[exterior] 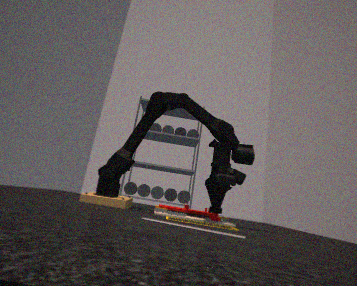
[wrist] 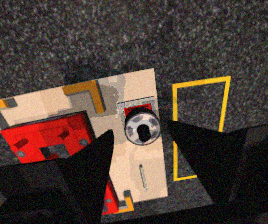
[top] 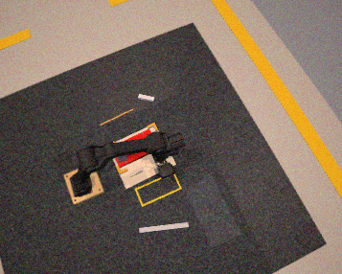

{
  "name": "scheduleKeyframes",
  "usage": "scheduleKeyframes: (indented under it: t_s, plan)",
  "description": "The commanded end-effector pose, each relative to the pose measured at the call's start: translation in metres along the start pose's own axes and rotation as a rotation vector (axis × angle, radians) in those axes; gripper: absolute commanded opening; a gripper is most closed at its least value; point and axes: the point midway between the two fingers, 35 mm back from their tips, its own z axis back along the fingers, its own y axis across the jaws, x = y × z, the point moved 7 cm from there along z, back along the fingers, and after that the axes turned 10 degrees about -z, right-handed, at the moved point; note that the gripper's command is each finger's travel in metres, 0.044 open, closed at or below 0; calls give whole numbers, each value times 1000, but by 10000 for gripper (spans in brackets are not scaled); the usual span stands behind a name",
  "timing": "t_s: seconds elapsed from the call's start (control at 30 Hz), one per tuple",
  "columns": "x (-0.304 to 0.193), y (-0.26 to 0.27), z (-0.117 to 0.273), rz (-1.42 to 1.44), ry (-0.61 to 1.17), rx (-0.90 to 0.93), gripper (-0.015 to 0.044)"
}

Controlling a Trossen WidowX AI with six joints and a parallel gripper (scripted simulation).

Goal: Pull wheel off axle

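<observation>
orange strip [top: 117, 117] lying apart from a short white block [top: 146, 98], long white strip [top: 164, 227] [exterior: 193, 227] flat on the dark worktop [top: 257, 201] [exterior: 138, 250] [wrist: 220, 35], grey shelf rack [exterior: 195, 172] behind, dark round discs along two of its levels

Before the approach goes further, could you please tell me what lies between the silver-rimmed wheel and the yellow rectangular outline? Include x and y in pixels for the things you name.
The wrist view shows just a strip of the cream board, then dark mat, between wheel [wrist: 134, 134] and outline [wrist: 175, 105].
</observation>
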Motion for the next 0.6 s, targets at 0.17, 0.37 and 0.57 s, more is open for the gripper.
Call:
scheduleKeyframes:
  t_s: [0.17, 0.37, 0.57]
  plan:
    - [-1, -1, -6, -1, 3, 0, 221]
    - [-1, -1, -6, -1, 3, 0, 181]
    - [-1, -1, -5, -1, 3, 0, 83]
